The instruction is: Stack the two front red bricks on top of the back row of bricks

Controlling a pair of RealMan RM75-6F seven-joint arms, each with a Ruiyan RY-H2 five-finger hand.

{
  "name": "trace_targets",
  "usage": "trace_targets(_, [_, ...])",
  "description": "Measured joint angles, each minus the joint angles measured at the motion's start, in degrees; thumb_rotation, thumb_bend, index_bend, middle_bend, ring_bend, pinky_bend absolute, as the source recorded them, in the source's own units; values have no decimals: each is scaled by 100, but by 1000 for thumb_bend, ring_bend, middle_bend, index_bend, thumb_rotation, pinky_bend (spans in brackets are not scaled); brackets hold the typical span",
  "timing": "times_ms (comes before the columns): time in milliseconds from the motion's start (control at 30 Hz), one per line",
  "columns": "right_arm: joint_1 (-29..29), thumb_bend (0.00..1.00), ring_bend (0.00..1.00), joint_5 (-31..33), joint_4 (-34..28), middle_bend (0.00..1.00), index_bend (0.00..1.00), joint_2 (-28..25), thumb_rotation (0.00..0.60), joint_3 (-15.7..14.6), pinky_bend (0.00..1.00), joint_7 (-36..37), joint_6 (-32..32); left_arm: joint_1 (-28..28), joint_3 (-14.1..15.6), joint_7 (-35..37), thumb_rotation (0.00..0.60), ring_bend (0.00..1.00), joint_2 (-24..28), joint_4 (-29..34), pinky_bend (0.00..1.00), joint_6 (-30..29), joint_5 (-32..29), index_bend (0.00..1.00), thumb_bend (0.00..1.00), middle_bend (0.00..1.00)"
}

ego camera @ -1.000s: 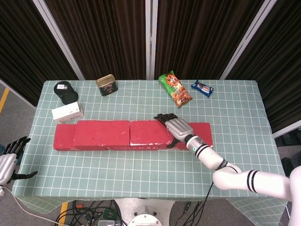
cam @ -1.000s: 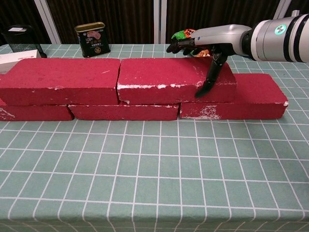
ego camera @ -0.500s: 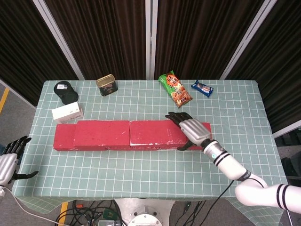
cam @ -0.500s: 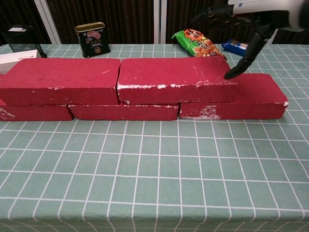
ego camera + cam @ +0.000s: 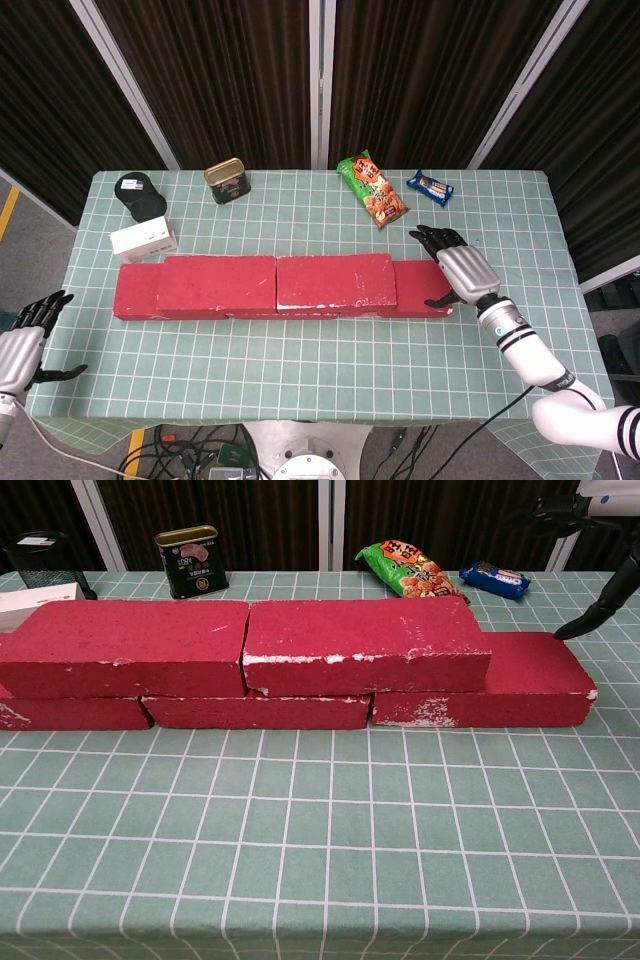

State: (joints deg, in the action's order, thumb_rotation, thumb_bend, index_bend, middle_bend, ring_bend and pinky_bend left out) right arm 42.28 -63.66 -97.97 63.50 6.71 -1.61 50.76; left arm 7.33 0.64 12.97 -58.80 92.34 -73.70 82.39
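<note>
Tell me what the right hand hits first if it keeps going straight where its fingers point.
Judging by the head view, the right hand points toward the table's far edge, fingers spread. The green snack bag lies roughly in that line; depth is unclear, so it might pass above.

Green tin can [image 5: 226,180], black container [image 5: 138,195], white box [image 5: 143,241], green snack bag [image 5: 372,189], blue packet [image 5: 430,187]

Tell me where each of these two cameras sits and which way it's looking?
Head view: high above the table's near edge, looking steeply down at the brick wall; shows the right hand and arm, and the left hand off the table's left corner.
Chest view: low at the near edge, looking down at a slant across the table; only the right hand's fingers show.
Shared: bricks, can, snack bags.
</note>
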Motion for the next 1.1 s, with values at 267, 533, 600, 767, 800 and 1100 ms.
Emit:
trace_targets(267, [71, 13, 0, 200, 472, 0, 0, 492, 600, 72, 0, -79, -201, -18, -3, 89, 600, 0, -16, -76, 0, -3, -26, 64, 0, 0])
trace_targets(533, [199, 50, 0, 252, 698, 0, 0, 939, 600, 229, 0, -188, -234, -20, -1, 153, 600, 0, -43, -140, 0, -8, 2, 64, 0, 0])
trace_targets(600, [241, 50, 0, 285, 726, 0, 0, 1016, 600, 272, 0, -229, -256, -24, 1, 167, 600, 0, -37, -148, 0, -7, 0, 64, 0, 0])
trace_targets(767, [319, 50, 0, 364, 742, 0, 0, 1115, 600, 324, 0, -338, -324, -31, -3, 211, 600, 0, -33, -163, 0, -27, 17, 64, 0, 0])
trace_targets(800, [326, 50, 0, 381, 739, 0, 0, 1128, 600, 328, 0, -356, -337, -31, -1, 214, 600, 0, -32, -164, 0, -29, 22, 64, 0, 0])
trace_targets(1100, [311, 50, 0, 408, 689, 0, 0, 1125, 600, 348, 0, -383, -341, -22, 2, 208, 600, 0, -31, -162, 0, -24, 44, 64, 0, 0])
